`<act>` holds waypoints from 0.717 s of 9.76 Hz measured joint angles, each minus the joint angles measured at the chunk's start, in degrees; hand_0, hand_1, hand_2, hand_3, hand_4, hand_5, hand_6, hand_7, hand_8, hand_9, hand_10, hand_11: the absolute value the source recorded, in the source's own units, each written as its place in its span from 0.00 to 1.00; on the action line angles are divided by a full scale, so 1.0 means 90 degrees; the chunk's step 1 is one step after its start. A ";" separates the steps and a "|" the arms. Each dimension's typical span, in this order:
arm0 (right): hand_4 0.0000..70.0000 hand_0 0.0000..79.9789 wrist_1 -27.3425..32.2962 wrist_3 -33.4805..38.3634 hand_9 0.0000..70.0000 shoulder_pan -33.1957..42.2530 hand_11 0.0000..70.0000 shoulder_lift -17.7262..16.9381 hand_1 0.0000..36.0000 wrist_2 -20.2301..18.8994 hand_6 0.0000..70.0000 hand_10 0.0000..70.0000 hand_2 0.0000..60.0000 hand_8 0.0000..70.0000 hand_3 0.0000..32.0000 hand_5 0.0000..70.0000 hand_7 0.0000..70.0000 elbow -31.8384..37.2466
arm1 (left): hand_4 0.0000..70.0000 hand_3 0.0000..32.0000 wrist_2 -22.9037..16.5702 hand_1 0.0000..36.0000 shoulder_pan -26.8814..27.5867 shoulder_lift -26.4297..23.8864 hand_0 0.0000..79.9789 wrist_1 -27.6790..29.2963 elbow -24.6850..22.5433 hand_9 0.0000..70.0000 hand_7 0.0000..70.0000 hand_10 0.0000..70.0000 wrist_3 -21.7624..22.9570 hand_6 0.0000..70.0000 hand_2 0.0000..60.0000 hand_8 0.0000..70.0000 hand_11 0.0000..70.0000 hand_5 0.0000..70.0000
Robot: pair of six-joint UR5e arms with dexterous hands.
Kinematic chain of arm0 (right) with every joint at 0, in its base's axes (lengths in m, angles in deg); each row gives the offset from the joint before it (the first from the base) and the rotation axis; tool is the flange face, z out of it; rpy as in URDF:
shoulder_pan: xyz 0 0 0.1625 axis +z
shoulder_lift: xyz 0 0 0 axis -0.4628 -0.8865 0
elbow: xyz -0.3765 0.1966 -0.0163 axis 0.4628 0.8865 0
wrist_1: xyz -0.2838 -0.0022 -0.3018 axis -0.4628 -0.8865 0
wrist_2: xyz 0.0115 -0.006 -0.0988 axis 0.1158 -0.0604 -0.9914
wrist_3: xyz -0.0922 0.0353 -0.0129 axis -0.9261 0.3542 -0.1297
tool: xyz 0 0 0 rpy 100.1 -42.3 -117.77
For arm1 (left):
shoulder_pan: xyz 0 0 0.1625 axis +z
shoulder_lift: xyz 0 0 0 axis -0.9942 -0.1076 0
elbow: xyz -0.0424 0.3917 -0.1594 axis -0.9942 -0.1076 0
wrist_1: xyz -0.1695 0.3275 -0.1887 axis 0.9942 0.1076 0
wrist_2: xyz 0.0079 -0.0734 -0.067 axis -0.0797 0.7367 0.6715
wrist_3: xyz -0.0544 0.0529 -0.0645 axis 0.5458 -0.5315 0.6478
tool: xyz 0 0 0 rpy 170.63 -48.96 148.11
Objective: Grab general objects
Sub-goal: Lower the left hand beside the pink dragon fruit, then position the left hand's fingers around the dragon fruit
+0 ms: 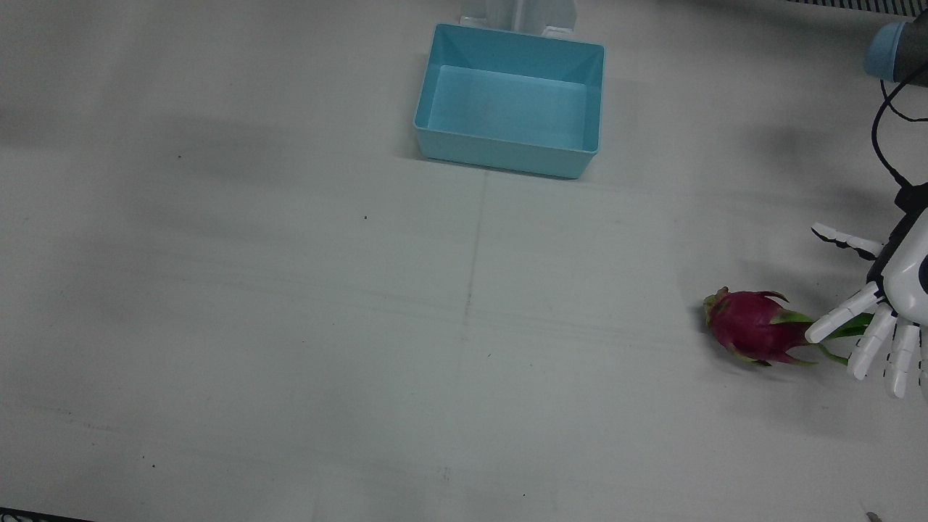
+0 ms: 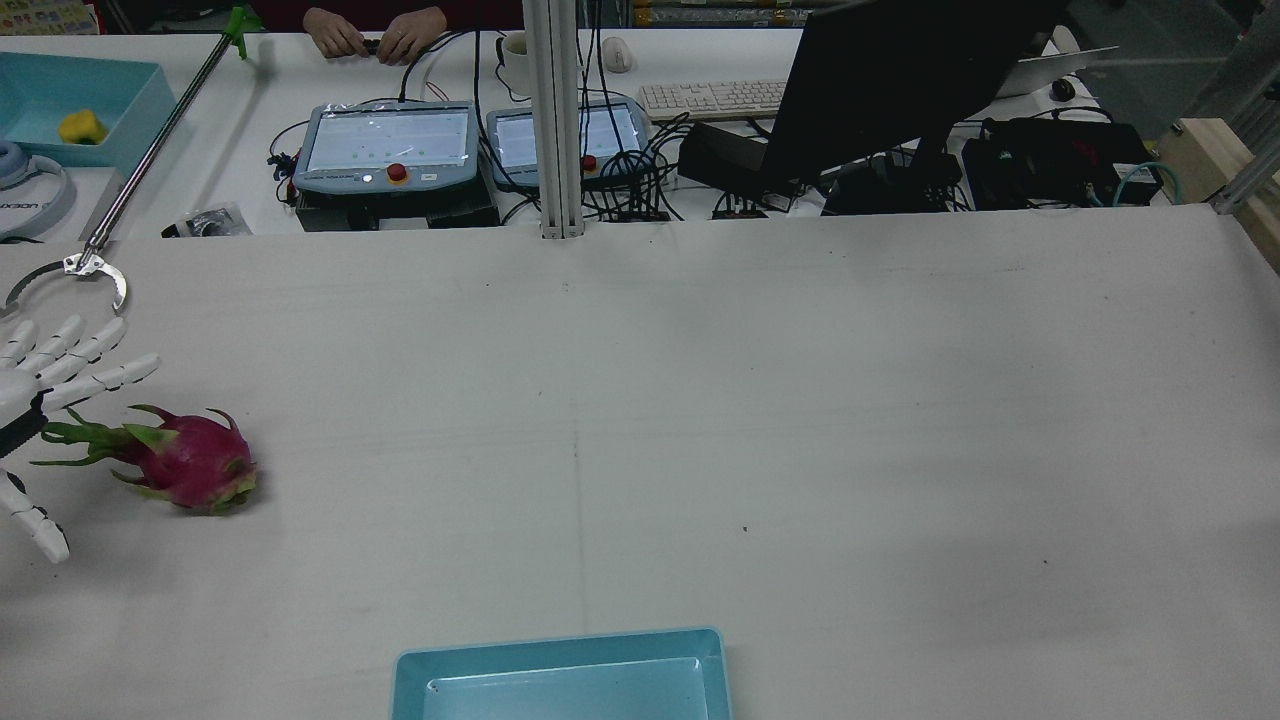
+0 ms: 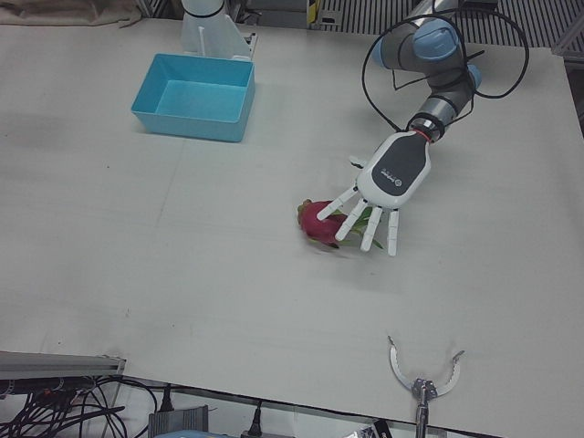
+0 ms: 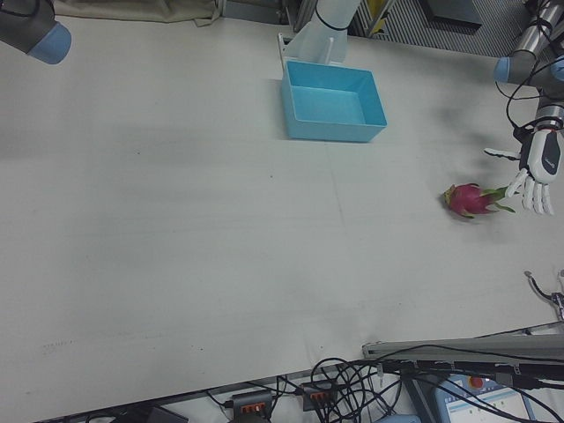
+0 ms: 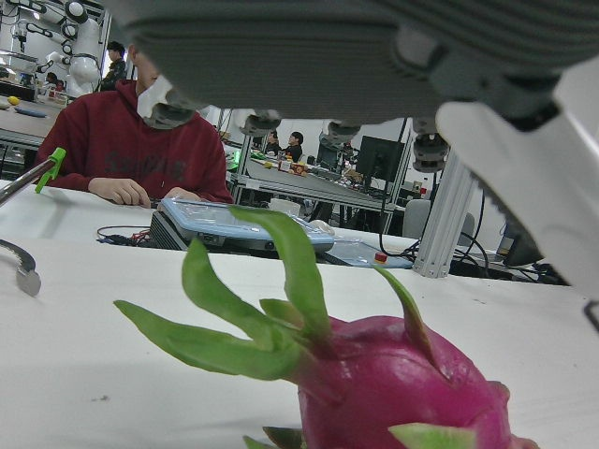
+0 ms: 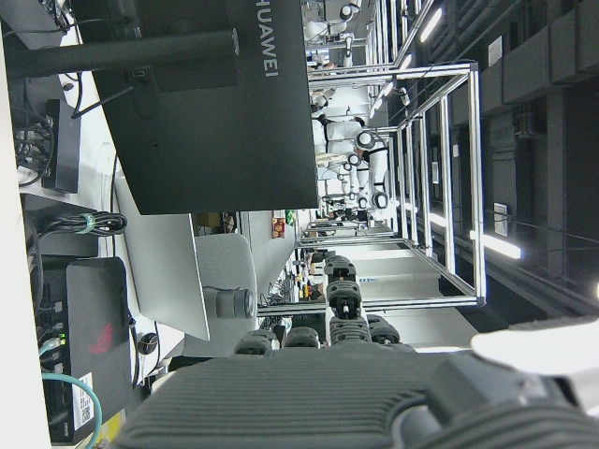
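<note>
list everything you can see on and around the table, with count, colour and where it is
dragon fruit: 1, magenta with green leafy tips, lying on the table by the left hand
bin: 1, light blue, empty, at the robot's edge of the table, mid-width
table: 1, white, under everything
reacher claw: 1, metal on a long pole, at the operators' edge
teach pendants: 2, grey with red buttons, on the desk beyond the table
keyboard: 1, white, same desk
monitor: 1, black, same desk
person: 1, dark red hoodie, seated at that desk
left hand: 1, white, open, fingers spread over the fruit's leafy end
right hand: 1, only its own camera shows it, state unclear
</note>
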 measured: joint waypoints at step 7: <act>0.00 0.00 0.0000 0.0000 0.00 0.0000 0.00 0.0000 0.00 0.0000 0.00 0.00 0.00 0.00 0.00 0.00 0.00 0.0001 | 0.00 1.00 0.0938 0.37 0.1233 -0.0427 0.71 -0.0206 0.0225 0.00 0.00 0.00 0.0018 0.00 0.00 0.00 0.00 0.02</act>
